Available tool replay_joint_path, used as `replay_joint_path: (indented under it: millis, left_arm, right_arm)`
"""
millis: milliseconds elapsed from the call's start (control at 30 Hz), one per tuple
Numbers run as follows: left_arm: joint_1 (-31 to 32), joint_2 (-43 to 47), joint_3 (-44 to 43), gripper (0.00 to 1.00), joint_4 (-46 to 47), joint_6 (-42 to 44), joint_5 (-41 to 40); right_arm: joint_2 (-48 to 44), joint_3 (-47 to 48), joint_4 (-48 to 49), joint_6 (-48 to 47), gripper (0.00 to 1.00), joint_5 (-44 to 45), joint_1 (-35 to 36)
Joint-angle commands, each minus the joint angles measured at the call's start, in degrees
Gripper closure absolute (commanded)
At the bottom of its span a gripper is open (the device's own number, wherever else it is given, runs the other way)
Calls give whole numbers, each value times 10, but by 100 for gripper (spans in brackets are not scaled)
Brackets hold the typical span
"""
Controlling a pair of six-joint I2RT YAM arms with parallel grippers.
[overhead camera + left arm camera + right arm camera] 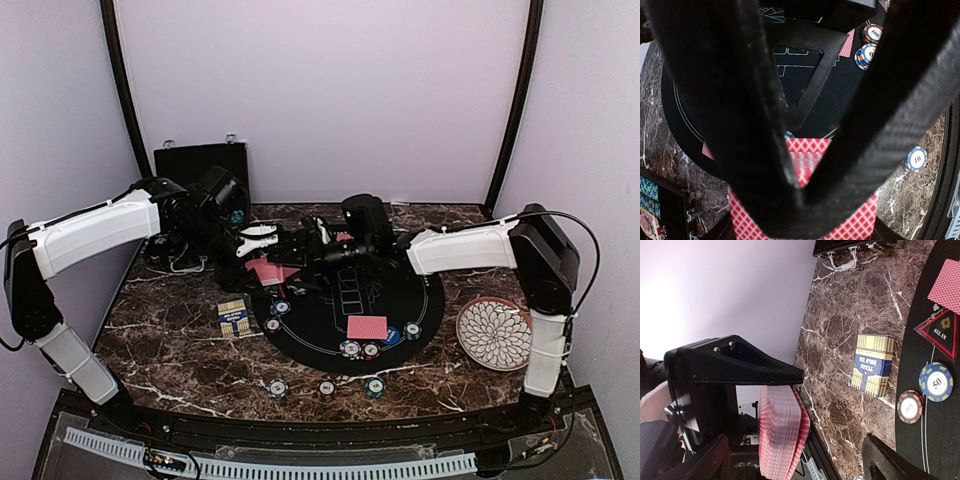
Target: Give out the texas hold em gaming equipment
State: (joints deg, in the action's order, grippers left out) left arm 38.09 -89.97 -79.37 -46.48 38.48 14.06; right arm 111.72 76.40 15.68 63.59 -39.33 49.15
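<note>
My left end effector [800, 192] is pressed together on the deck of cards [850, 225]. It holds the deck up over the far left edge of the black mat [400, 300]. My right end effector [322, 250] is just beside it. Its fingers are spread wide and hold nothing, and the deck faces the gap between them.

I think the deck is light. The cards look smooth, so they can slip off each other and spill. Each one is thin and bends. I should take only the top card, near its edge, with a soft pinch, while my left side squeezes the flat faces.

Farther out, one card [366, 327] lies face down on the mat with chips [350, 349] just beside it. A triangle marker [942, 330] lies at the mat's edge. A card box [872, 365] lies on the surface [170, 340]. A plate [494, 333] sits off to the right.
</note>
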Motion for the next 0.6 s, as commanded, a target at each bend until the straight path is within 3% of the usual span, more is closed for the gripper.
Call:
replay_joint_path:
  millis: [0,567]
  left_arm:
    - [0,25,-3,100,-1,-3,8]
    - [-1,22,-8,100,-5,-2,7]
  right_arm:
    - [24,29,25,7,8,-13,13]
    - [108,110,28,39,11,-31,27]
